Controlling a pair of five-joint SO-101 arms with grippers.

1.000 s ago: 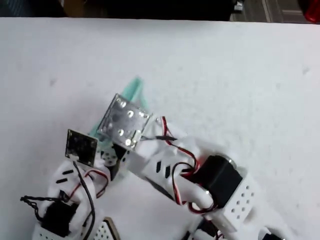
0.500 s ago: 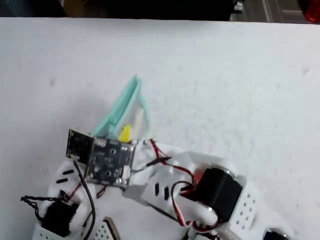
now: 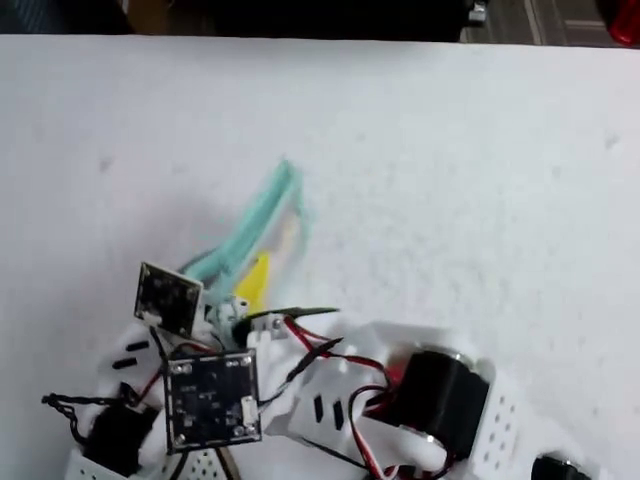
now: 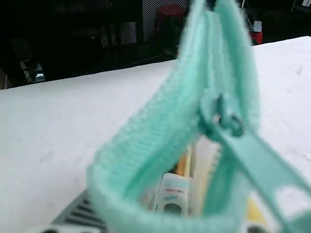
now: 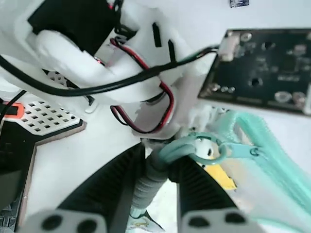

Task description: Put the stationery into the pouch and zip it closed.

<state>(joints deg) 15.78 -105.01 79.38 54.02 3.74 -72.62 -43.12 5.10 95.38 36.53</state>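
The pouch (image 3: 262,205) stands on edge on the tabletop (image 3: 450,150) just beyond both arms, zip uppermost and open at its near end, with stationery (image 4: 170,191) showing inside. We judge it soft and light: it will fold and follow any tug, so closing it needs a counter-hold at the end. The right end effector (image 5: 162,162) is closed on the zip pull (image 5: 181,147), a thin tab that may slip. The left end effector (image 3: 226,302) sits at the pouch's near end; we cannot tell whether it grips.
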